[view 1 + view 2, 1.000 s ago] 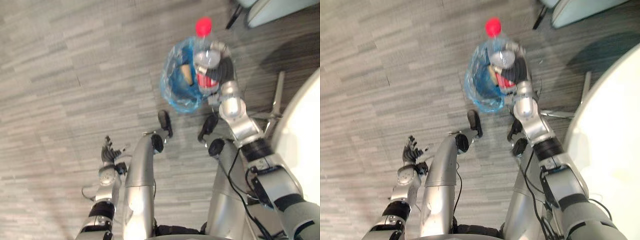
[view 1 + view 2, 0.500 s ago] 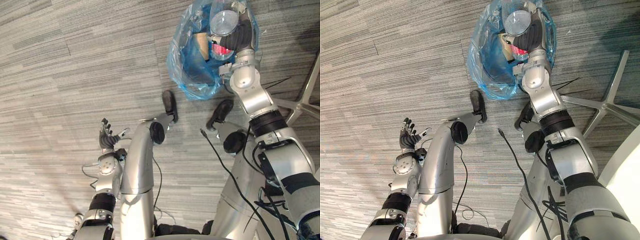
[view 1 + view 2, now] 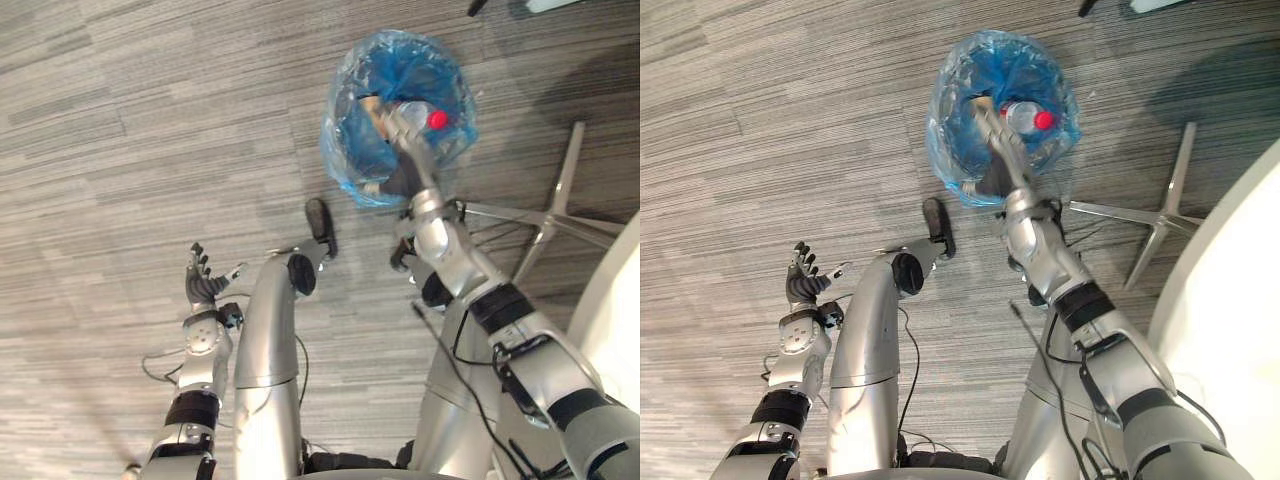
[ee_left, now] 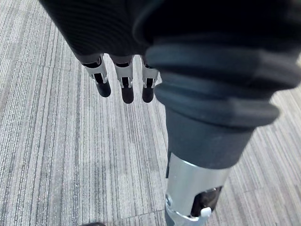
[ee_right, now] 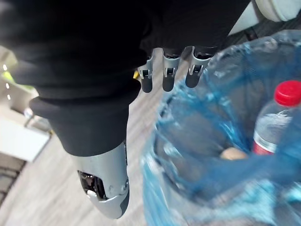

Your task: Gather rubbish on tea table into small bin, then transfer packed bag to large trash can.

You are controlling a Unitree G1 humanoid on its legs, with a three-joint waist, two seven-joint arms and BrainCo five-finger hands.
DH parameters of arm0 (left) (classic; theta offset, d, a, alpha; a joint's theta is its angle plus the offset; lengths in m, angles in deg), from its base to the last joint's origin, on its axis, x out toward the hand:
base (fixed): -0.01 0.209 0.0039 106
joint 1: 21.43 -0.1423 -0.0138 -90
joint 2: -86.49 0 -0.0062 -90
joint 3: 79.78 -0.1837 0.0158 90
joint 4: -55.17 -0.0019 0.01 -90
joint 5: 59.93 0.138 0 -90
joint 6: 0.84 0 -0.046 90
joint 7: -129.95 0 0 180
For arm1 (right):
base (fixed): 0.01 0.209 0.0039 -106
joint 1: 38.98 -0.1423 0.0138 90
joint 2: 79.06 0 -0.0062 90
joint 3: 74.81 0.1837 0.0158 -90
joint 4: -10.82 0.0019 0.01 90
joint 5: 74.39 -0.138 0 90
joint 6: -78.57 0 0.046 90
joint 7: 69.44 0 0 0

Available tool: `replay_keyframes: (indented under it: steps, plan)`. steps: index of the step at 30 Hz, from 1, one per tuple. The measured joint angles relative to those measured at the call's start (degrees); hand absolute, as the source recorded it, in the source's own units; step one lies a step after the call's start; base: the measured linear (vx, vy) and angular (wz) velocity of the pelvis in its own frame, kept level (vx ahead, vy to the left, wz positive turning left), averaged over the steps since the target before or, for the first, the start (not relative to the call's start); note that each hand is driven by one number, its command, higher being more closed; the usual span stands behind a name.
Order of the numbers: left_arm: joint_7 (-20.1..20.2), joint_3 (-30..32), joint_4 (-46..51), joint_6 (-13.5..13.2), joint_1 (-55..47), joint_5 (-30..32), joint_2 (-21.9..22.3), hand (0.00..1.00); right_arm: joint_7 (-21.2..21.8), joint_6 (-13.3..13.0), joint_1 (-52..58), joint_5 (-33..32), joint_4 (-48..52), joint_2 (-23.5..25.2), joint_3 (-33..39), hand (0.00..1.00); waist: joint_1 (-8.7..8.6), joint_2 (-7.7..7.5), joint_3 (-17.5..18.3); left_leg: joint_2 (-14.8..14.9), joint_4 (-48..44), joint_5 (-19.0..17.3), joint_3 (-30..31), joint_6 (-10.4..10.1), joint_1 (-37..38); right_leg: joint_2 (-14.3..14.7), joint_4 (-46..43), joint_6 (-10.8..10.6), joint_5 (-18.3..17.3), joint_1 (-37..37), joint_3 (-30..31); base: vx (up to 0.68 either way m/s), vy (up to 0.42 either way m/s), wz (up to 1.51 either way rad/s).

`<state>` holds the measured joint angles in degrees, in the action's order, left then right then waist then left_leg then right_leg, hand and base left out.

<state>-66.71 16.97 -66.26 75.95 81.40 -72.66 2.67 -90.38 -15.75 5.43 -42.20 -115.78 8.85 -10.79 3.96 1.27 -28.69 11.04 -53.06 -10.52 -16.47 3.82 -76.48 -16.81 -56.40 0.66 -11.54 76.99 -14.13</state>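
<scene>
1. Left eye view: the small bin [image 3: 345, 150], lined with a blue bag [image 3: 400, 60], stood upper centre on the floor [image 3: 120, 150]. A red-capped bottle [image 3: 418, 113] lay inside it.
2. Right eye view: the right robot hand [image 3: 1000, 150] reached over the bin. The left robot hand [image 3: 800, 288] was at lower left.
3. Left wrist view: fingers straight, wide, holding nothing.
4. Right wrist view: fingers [image 5: 168, 77] straight and empty above the bag rim, apart from the bottle.

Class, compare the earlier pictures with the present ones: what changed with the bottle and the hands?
The right hand let go of the red-capped bottle, which now lies inside the blue-lined bin; the hand is open above the rim. The left hand stayed open and idle beside the robot.
</scene>
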Motion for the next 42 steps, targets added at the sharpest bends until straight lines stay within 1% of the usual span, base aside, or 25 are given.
replay_keyframes:
  steps: [3, 4, 8, 11, 12, 13, 14, 16, 21, 24, 26, 27, 28, 29, 30, 32, 33, 35, 36, 37, 38, 39, 40, 41, 42]
  plan:
    - [0.0, 0.0, -0.2, -0.1, 0.1, 0.0, 0.1, 0.00, 0.1, 1.3, -3.1, 0.7, -6.8, 1.6, -1.1, 0.00, 0.05, 0.00, 0.0, -0.1, 0.7, 0.2, 0.0, -0.3, -0.2, 0.1, 0.3, 0.1, 0.0, 0.4, 0.0, -0.07, 0.035, 0.02]
    - [0.0, 0.0, -0.2, -0.4, 0.1, -0.1, 0.1, 0.00, 0.4, 1.9, -4.4, 1.4, -9.0, 2.1, -1.4, 1.00, 0.06, 0.00, 0.0, -0.2, 0.9, 0.3, 0.0, -0.4, -0.6, 0.1, 0.4, 0.1, -0.1, 0.8, -0.1, -0.07, 0.043, 0.03]
    - [0.0, -0.2, -1.4, -1.0, 1.4, -0.2, 0.3, 0.00, 1.3, 3.2, -7.6, 1.6, -13.1, 2.3, -1.9, 1.00, 0.28, 0.01, 0.0, -0.7, 0.6, 0.6, 0.7, -0.5, -2.7, -0.2, -0.7, 0.7, -0.4, 3.0, -0.2, -0.06, 0.035, 0.10]
    - [0.2, -0.4, -2.2, -1.2, 2.2, -0.7, 0.4, 0.00, 1.9, 3.2, -10.0, 0.7, -14.7, 2.1, -1.9, 1.00, 0.36, 0.05, 0.0, -1.0, -0.7, 0.8, 1.7, -0.2, -4.4, -0.4, -2.7, 1.5, -1.3, 4.4, 0.0, -0.07, 0.033, 0.17]
    - [0.3, -0.5, -2.3, -1.2, 2.3, -0.9, 0.6, 0.00, 2.2, 3.2, -10.8, -0.8, -14.9, 1.8, -1.8, 1.00, 0.52, 0.05, 0.0, -1.0, -1.2, 0.8, 2.1, -0.2, -4.9, -0.4, -3.5, 1.2, -1.9, 4.6, 0.0, -0.06, 0.022, 0.11]
    - [0.3, -0.5, -2.4, -1.1, 2.4, -1.3, 0.7, 0.00, 2.2, 3.2, -11.1, -1.3, -15.0, 1.5, -1.5, 1.00, 0.76, 0.05, 0.0, -1.0, -1.4, 0.8, 2.2, -0.2, -4.9, -0.4, -3.9, 1.4, -2.1, 4.7, 0.1, -0.07, 0.027, 0.08]
    - [0.3, -1.0, -2.4, -1.1, 2.5, -1.4, 0.9, 0.00, 2.1, 3.1, -11.2, -2.7, -14.9, 1.0, -1.5, 1.00, 1.36, 0.07, 0.0, -1.0, -1.4, 0.7, 2.3, -0.4, -4.9, -0.4, -4.0, 1.4, -2.3, 4.8, 0.1, -0.06, 0.022, 0.04]
    - [0.3, -1.5, -2.4, -1.1, 2.5, -1.4, 0.9, 0.00, 2.1, 2.8, -11.3, -4.3, -14.6, 0.5, -1.5, 1.00, 1.60, 0.08, 0.0, -0.9, -1.4, 0.7, 2.3, -0.7, -4.9, -0.3, -4.1, 1.4, -2.5, 4.8, 0.1, -0.09, 0.035, -0.01]
    - [0.3, -1.4, -2.4, -0.9, 2.5, -1.4, 0.7, 0.00, 2.1, 2.5, -9.5, -8.5, -9.9, 0.1, 0.7, 1.00, 1.77, 0.08, 0.0, -0.3, -1.8, 0.8, 2.3, -0.8, -4.9, 0.1, -4.1, 1.3, -2.5, 4.7, 0.0, -0.08, 0.042, -0.04]
    - [0.3, -1.3, -2.4, -0.5, 2.5, -1.3, 0.7, 0.00, 2.1, 2.3, -7.5, -10.6, -3.6, 0.1, 2.3, 1.00, 1.80, 0.07, 0.0, -0.1, -2.1, 0.9, 2.5, -0.7, -4.6, 0.3, -4.1, 1.3, -2.5, 4.1, -0.2, -0.07, 0.044, -0.02]
    - [0.3, -1.2, -2.4, 0.4, 2.5, -1.2, 0.7, 0.00, 2.1, 1.9, -4.9, -13.1, 2.5, 0.3, 4.4, 1.00, 1.82, 0.07, 0.0, 0.0, -2.1, 1.0, 2.5, -0.5, -3.1, 0.3, -4.0, 1.4, -2.4, 2.7, -0.2, -0.07, 0.049, -0.02]
    - [0.4, -1.0, -2.4, 0.6, 2.5, -1.2, 0.7, 0.00, 2.1, 1.8, -4.1, -14.5, 4.1, 0.4, 5.0, 1.00, 1.82, 0.07, 0.0, 0.0, -2.0, 1.0, 2.5, -0.5, -2.5, 0.4, -4.0, 1.4, -2.4, 2.1, -0.2, -0.07, 0.043, -0.04]
    - [0.4, -0.9, -2.3, 0.9, 2.4, -1.2, 0.7, 0.00, 2.1, 1.7, -2.8, -15.9, 6.4, 1.0, 5.9, 1.00, 1.81, 0.06, 0.0, 0.1, -1.8, 1.0, 2.6, -0.5, -1.4, 0.6, -3.6, 1.4, -2.4, 0.9, -0.3, -0.07, 0.037, -0.05]
    - [0.5, -0.6, -2.1, 1.4, 2.3, -1.1, 0.7, 0.00, 2.2, 0.8, -0.3, -19.3, 9.9, 1.4, 7.4, 1.00, 1.62, 0.06, 0.1, 0.1, -1.1, 0.9, 2.7, -0.7, 1.1, 0.7, -2.7, 1.5, -2.4, -1.8, -0.7, -0.08, 0.043, -0.04]
    - [0.7, -0.6, -1.7, 1.6, 2.1, -0.9, 0.7, 0.00, 2.2, 0.6, 0.8, -21.0, 11.4, 1.8, 8.1, 1.00, 1.56, 0.06, 0.1, 0.1, -0.6, 0.9, 2.7, -0.9, 2.2, 0.8, -2.2, 1.5, -2.4, -3.1, -0.9, -0.08, 0.038, 0.00]
    - [2.1, -1.5, -0.4, 1.7, 1.7, 0.1, 1.9, 0.00, 2.3, 0.1, 5.5, -25.3, 16.7, 2.9, 10.4, 1.00, 1.35, 0.05, 0.1, -0.1, 2.5, 1.3, 2.5, -1.5, 7.8, 1.1, 1.0, 1.0, -2.0, -9.0, -2.0, -0.06, 0.029, 0.01]
    - [2.4, -1.6, -0.4, 1.8, 1.7, 0.2, 2.6, 0.00, 2.4, -0.1, 6.8, -26.3, 18.0, 3.2, 10.8, 1.00, 1.28, 0.04, 0.1, -0.2, 3.5, 1.5, 2.4, -1.8, 9.4, 1.2, 2.1, 0.9, -1.8, -10.7, -2.2, -0.05, 0.027, -0.02]
    - [3.4, -4.2, -0.4, 2.3, 0.9, 1.6, 5.0, 0.00, 2.7, -0.7, 11.7, -29.6, 22.4, 5.1, 11.6, 1.00, 1.07, 0.04, 0.1, -0.5, 7.7, 2.3, 2.0, -2.1, 16.0, 2.0, 6.6, 1.2, -0.4, -17.4, -3.1, -0.03, 0.010, -0.05]
    - [4.2, -5.4, -0.3, 2.8, -0.4, 2.4, 5.7, 0.00, 3.7, -1.7, 14.3, -31.5, 24.3, 6.6, 11.7, 1.00, 0.49, -0.14, 0.2, -1.2, 10.5, 2.9, 2.0, -2.7, 20.1, 2.2, 9.3, 0.8, 0.1, -21.4, -3.4, 0.00, 0.000, 0.00]
    - [4.3, -5.6, -0.3, 2.9, -1.4, 2.6, 5.9, 0.00, 4.0, -2.1, 15.7, -32.3, 25.5, 7.4, 11.7, 1.00, 0.01, -0.21, 0.4, -1.4, 11.9, 3.1, 1.9, -2.9, 22.2, 2.4, 10.5, 0.6, 0.3, -23.5, -3.6, 0.03, -0.046, -0.01]
    - [4.4, -5.9, -0.4, 3.1, -3.2, 2.8, 6.3, 0.00, 5.0, -2.5, 18.6, -34.3, 28.2, 8.8, 11.5, 1.00, -0.17, -0.40, 0.5, -1.5, 14.4, 3.6, 1.6, -2.8, 26.7, 2.9, 13.2, 0.7, 1.0, -27.9, -4.1, 0.04, -0.057, -0.04]
    - [4.4, -6.2, -0.4, 3.3, -4.0, 2.8, 6.4, 0.00, 5.1, -2.8, 20.1, -35.0, 29.0, 9.3, 11.4, 1.00, -0.13, -0.42, 0.6, -1.6, 15.7, 3.7, 1.5, -3.0, 28.9, 3.1, 14.5, 0.6, 1.2, -30.2, -4.3, 0.08, -0.081, -0.06]
    - [4.6, -6.5, -0.4, 3.4, -5.9, 3.3, 6.5, 0.00, 6.3, -3.1, 23.0, -36.8, 29.1, 10.2, 11.3, 1.00, -0.11, -0.49, 1.5, -2.0, 18.5, 4.3, 1.4, -3.3, 33.0, 3.7, 17.4, 0.3, 1.7, -34.3, -4.7, 0.12, -0.087, -0.02]
    - [5.2, -6.6, -0.4, 3.5, -8.0, 3.3, 6.5, 0.00, 7.1, -3.2, 26.1, -38.4, 29.2, 11.2, 11.2, 1.00, -0.03, -0.67, 3.2, -2.1, 21.5, 5.1, 0.9, -3.1, 36.9, 4.4, 20.4, -0.1, 2.2, -38.1, -5.1, 0.15, -0.093, -0.02]
    - [5.4, -6.6, -0.4, 3.5, -9.0, 3.3, 6.5, 0.00, 7.4, -3.2, 27.3, -39.0, 29.5, 11.6, 11.1, 1.00, -0.03, -0.70, 3.7, -2.2, 22.8, 5.3, 0.7, -3.1, 38.9, 4.8, 21.9, -0.4, 2.4, -40.1, -5.1, 0.22, -0.094, -0.09]
